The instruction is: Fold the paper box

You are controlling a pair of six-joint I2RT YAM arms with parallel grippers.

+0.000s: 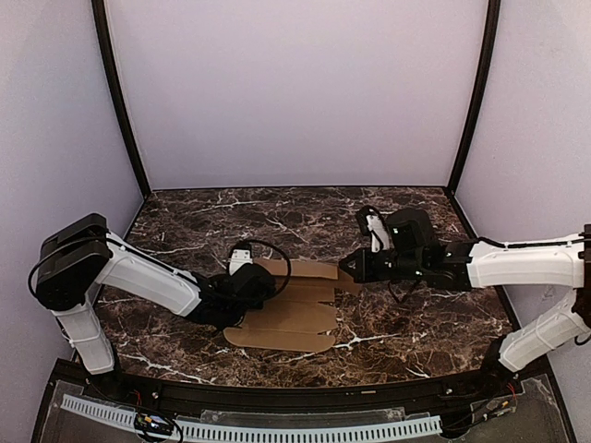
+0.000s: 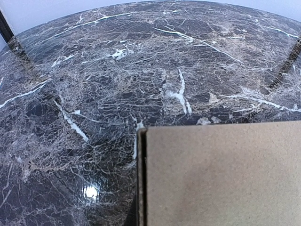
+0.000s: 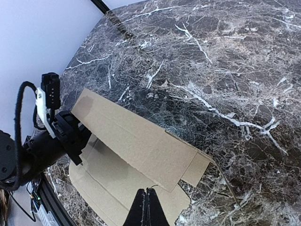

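Observation:
The paper box (image 1: 291, 314) is a flat tan cardboard sheet on the marble table, with one long panel (image 3: 136, 141) folded up and over the rest. My left gripper (image 1: 247, 288) is at the sheet's left end and is shut under that raised panel. In the left wrist view the cardboard (image 2: 221, 174) fills the lower right and hides the fingers. My right gripper (image 3: 148, 207) is shut with nothing between its fingers, its tip just short of the raised panel's free edge. From above, the right gripper (image 1: 354, 268) sits at the sheet's right end.
The dark marble table (image 1: 388, 221) is enclosed by pale purple walls with black corner posts (image 1: 120, 101). A black cable loop (image 1: 270, 245) arches over the left wrist. A small side tab (image 3: 195, 169) sticks out at the panel's right end.

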